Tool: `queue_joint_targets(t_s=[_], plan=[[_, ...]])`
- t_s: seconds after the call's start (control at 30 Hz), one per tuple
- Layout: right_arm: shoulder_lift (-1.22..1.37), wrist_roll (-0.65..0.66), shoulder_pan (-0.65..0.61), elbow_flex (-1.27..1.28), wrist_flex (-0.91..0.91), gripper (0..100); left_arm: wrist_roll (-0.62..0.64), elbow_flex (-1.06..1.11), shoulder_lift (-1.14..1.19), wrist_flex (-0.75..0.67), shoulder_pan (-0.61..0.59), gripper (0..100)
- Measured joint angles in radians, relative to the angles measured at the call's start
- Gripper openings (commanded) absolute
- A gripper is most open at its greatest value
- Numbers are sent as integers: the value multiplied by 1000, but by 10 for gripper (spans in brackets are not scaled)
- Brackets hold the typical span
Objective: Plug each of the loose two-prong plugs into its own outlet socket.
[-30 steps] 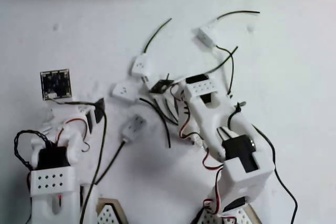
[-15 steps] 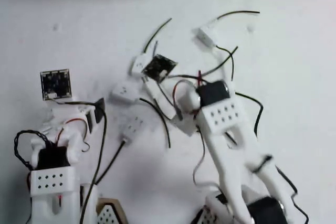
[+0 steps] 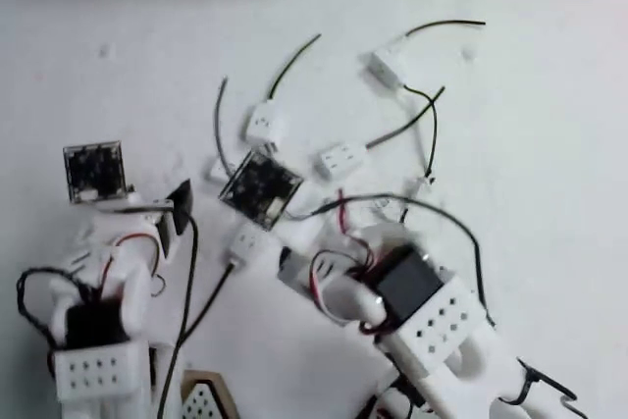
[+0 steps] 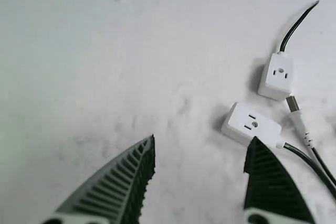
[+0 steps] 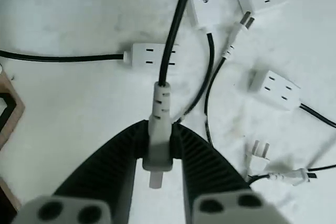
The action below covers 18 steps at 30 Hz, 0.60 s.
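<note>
At the left of the bench (image 3: 549,125) my left hand (image 4: 203,142) hangs low with its fingers spread wide and nothing between them. Just beyond its tips lie two white sockets, the nearer socket (image 4: 250,123) and the farther socket (image 4: 276,75), close together. More to the middle lies the cabled socket (image 5: 149,56), flat on the bench with its four slots facing up. To the right of it my right hand (image 5: 160,129) is clenched around the two-prong plug (image 5: 158,153), and the black cord (image 5: 176,24) of this plug runs forward across the face of that socket. I think the step now is to bring this plug to the cabled socket, because it is the closest one. To do it well I must first look at the direction: the stub end of the plug seems to point back to my wrist, so I should turn it until the prongs face the slots. The cord must also go aside, or it will cover the slots. The socket looks light and may slide when I push, so I should press straight and slowly, and my free left hand could hold it. Further right, another socket (image 5: 275,90) and a loose plug (image 5: 257,150) wait for later.
</note>
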Motion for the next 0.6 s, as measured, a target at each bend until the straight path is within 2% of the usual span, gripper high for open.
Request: queue_joint_targets(t_s=[0.1, 0.27, 0.43, 0.6], plan=[[-43, -11, -12, 83, -87, 19, 41, 41, -158, 34, 0, 273], [-130, -46, -34, 161, -189, 19, 68, 118, -405, 43, 71, 168], [-207, -66, -89, 233, -264, 19, 68, 127, -410, 28, 153, 88], [-247, -66, -97, 282, -308, 19, 68, 127, -414, 23, 221, 76]])
